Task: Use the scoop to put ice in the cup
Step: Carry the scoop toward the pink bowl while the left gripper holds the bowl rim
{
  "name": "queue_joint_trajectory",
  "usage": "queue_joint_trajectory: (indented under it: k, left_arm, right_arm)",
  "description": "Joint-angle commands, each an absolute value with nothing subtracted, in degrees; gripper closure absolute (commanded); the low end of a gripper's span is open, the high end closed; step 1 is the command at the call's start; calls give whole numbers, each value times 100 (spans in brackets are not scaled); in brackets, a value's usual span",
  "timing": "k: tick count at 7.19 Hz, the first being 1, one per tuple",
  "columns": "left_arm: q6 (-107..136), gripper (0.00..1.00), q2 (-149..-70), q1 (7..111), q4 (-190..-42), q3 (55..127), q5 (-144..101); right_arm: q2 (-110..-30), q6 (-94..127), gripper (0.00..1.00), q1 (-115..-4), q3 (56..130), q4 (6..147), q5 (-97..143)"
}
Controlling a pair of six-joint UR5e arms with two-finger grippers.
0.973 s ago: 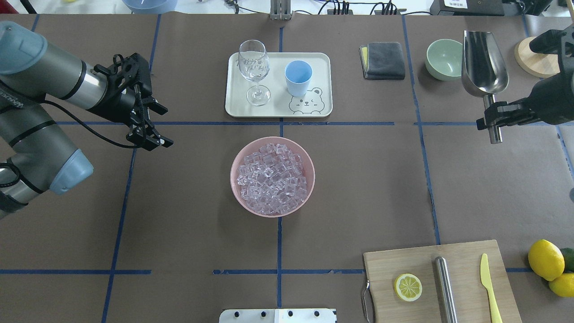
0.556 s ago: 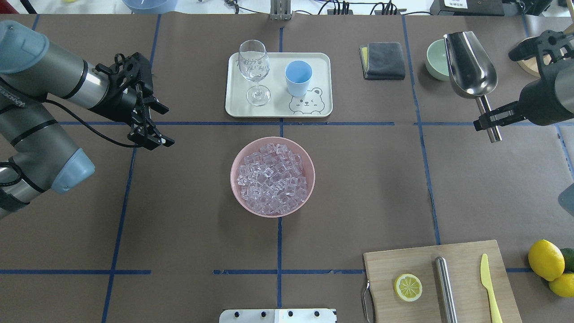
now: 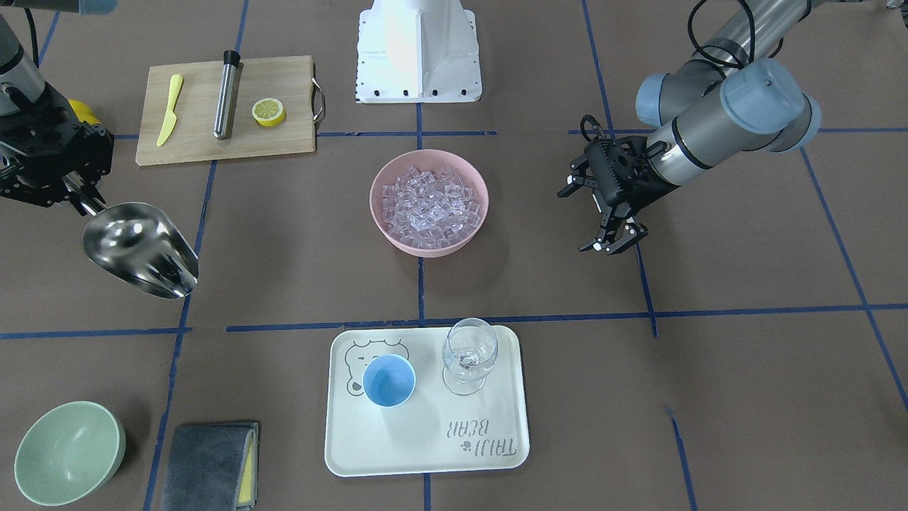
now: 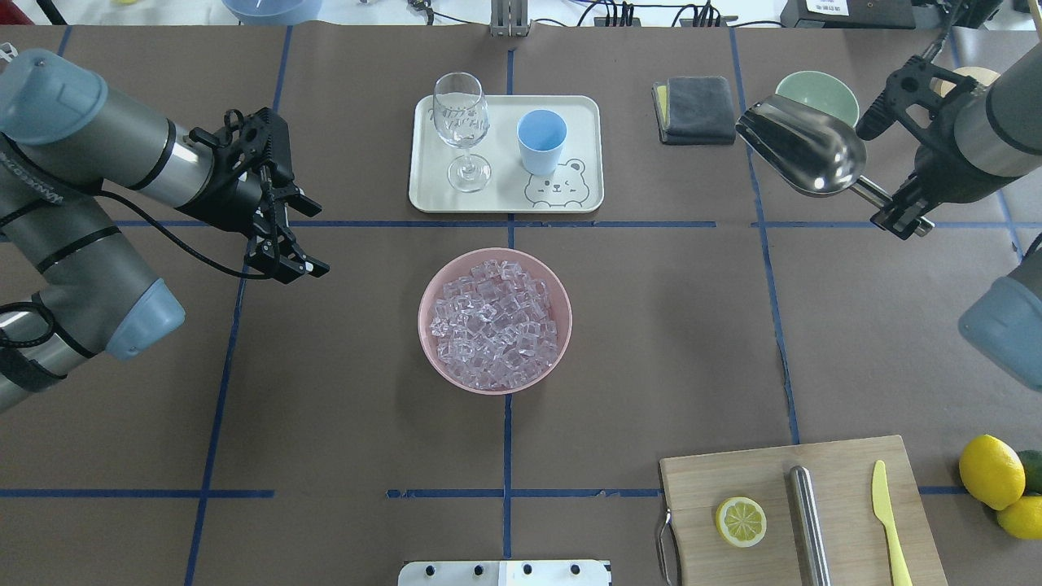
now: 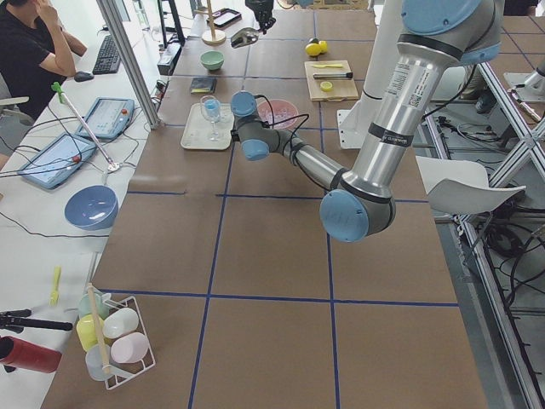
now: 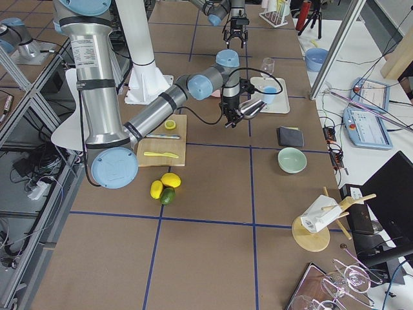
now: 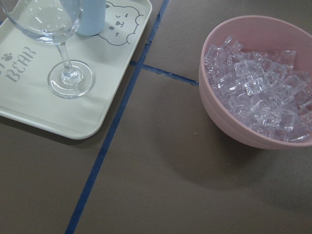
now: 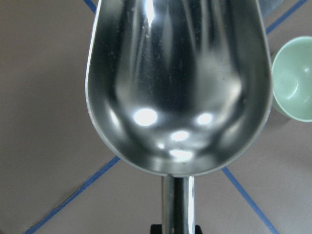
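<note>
Far right, above bench (image 4: 651, 342) | right tool (image 4: 895, 218) pinches scoop (image 4: 802, 155) handle; left tool (image 4: 320, 240) spread | sweep mouth-first into ice (image 4: 492, 321), shallow

The scoop (image 4: 802, 150) is mirror-polished steel, throwing bright glints. The ice (image 4: 492, 321) looks clear and glassy in a matt pink bowl (image 4: 565, 325). Matt brown paper covers the counter (image 4: 651, 342). The board (image 4: 733, 476) is pale wood; the cloth (image 4: 698, 108) soft grey.
</note>
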State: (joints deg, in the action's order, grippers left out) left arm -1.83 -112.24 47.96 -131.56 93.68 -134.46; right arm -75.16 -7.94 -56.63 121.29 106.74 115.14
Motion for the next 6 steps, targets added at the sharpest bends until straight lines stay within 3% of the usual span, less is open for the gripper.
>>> queue_joint_trajectory:
  k: [1, 4, 6]
  left_arm:
    - [-167, 0, -11224, 4597, -13307, 9352, -13386]
    - [-167, 0, -11162, 4299, -13465, 9264, -13185]
    - [-150, 0, -11232, 3843, -13561, 9185, -12659]
  right_arm:
    - [-6996, -1143, 100, -5381, 12155, 11274, 11435]
    - [-6689, -1178, 100, -4887, 12164, 11723, 11364]
    - [-5658, -1780, 100, -4817, 12251, 13314, 10701]
